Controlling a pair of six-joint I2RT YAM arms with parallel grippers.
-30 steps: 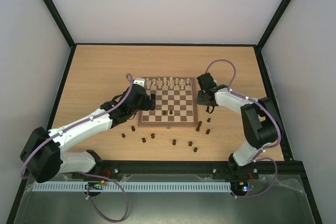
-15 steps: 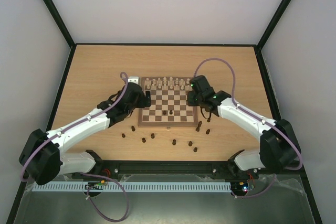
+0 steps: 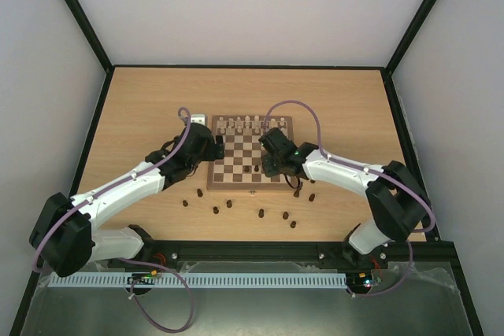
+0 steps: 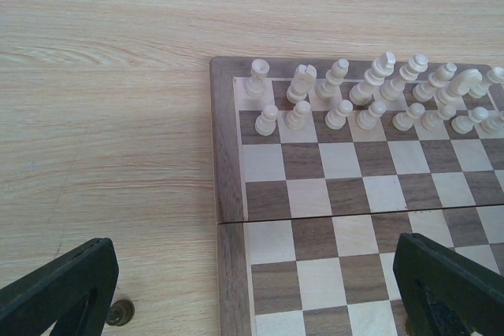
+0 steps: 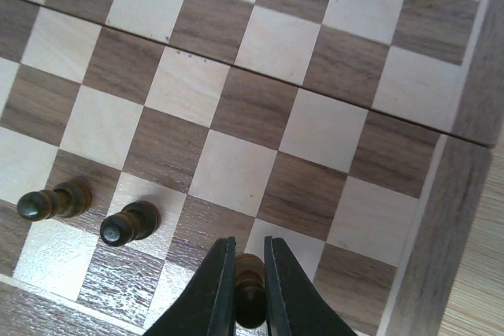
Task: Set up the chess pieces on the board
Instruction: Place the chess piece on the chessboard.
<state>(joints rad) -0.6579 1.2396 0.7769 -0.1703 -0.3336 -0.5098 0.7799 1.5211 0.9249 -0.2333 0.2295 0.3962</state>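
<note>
The board [image 3: 236, 181] lies mid-table, its cream chessmen [image 3: 250, 123] lined up along the far rows. My right gripper [image 3: 272, 166] hovers over the board's near right part. In the right wrist view it [image 5: 250, 247] is shut on a dark brown pawn [image 5: 251, 289] above a near-row square. Two dark pieces [image 5: 130, 223] stand on the board [image 5: 441, 218] to its left. My left gripper [image 3: 218, 148] is open and empty over the board's left border [image 4: 228, 273]. Several dark pieces [image 3: 261, 213] lie on the table in front of the board.
One dark piece [image 4: 120, 313] stands on the table just left of the board, beside my left finger [image 4: 63, 285]. More dark pieces [image 3: 313, 197] sit off the board's near right corner. Black frame rails [image 3: 94, 131] edge the wooden table.
My right gripper has swung left from the board's right edge to over its near right squares. My left gripper pulled back slightly to the board's left border.
</note>
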